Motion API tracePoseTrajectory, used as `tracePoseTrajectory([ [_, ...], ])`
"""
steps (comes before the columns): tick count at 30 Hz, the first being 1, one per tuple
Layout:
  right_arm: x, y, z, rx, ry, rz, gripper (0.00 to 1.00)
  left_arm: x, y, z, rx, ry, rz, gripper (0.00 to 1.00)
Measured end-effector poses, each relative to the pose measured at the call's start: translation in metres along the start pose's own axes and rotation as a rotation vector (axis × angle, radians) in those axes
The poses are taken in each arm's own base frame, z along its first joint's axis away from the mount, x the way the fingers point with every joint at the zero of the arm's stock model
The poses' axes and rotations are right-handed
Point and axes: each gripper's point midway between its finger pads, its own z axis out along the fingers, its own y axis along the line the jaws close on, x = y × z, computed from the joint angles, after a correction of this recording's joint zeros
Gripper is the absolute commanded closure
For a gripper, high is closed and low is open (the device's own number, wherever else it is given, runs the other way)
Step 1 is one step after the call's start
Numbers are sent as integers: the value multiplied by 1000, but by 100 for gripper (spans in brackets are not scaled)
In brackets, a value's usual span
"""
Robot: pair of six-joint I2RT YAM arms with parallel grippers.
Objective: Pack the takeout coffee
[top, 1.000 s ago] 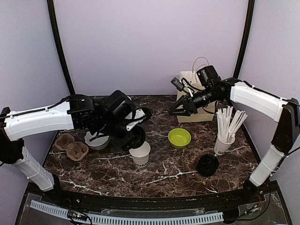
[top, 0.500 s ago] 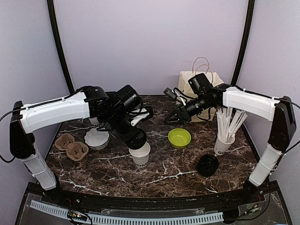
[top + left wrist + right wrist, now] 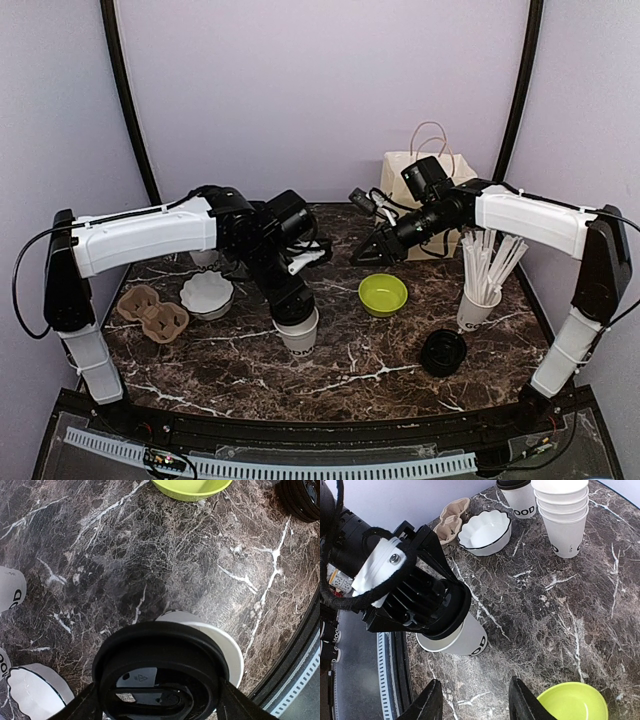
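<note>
- Left tool (image 3: 292, 303) pinches a round black lid (image 3: 160, 645) by its edges, one finger on either side, and holds it over the cup (image 3: 470, 642).
- Right tool (image 3: 475, 685) hangs in the air between the bag and the green bowl, its fingers spread with nothing between them.
- Dark marble counter (image 3: 350, 385) with white veins carries everything.
- Tan paper bag (image 3: 420, 175) with looped handles stands upright at the far right, behind the right arm.
- Brown pulp carrier (image 3: 152, 312) lies at the left, just beside the white bowl.
- Stick cup (image 3: 476, 312), white and full of long white sticks, stands at the right.
- Stack (image 3: 565, 520) of white cups with dark lettering stands at the far side, next to a lidded cup (image 3: 520, 500) marked "OOD".
- Green bowl (image 3: 383, 294) sits right of centre, apart from the cup.
- White bowl (image 3: 207, 293), fluted with a dark rim, sits left of the cup.
- Cup stands upright near the counter's middle: small, white paper, tapering, "OOD" printed dark on its side.
- Lid covers most of the cup's mouth but sits off-centre and a little tilted, so a crescent of white rim shows; whether it is seated cannot be told.
- Spare lid (image 3: 443, 352), black and round, lies flat near the front right.
</note>
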Motion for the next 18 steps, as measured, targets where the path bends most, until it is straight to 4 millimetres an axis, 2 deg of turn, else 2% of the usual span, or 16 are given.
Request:
tracePoseTrajectory([
  [4, 0, -1, 0, 3, 1, 0, 55, 0, -2, -2, 16, 6, -2, 22],
  [12, 0, -1, 0, 6, 1, -3, 55, -12, -9, -18, 61, -27, -3, 24],
  [18, 0, -1, 0, 6, 2, -4, 55, -9, -12, -15, 77, -7, -4, 24],
])
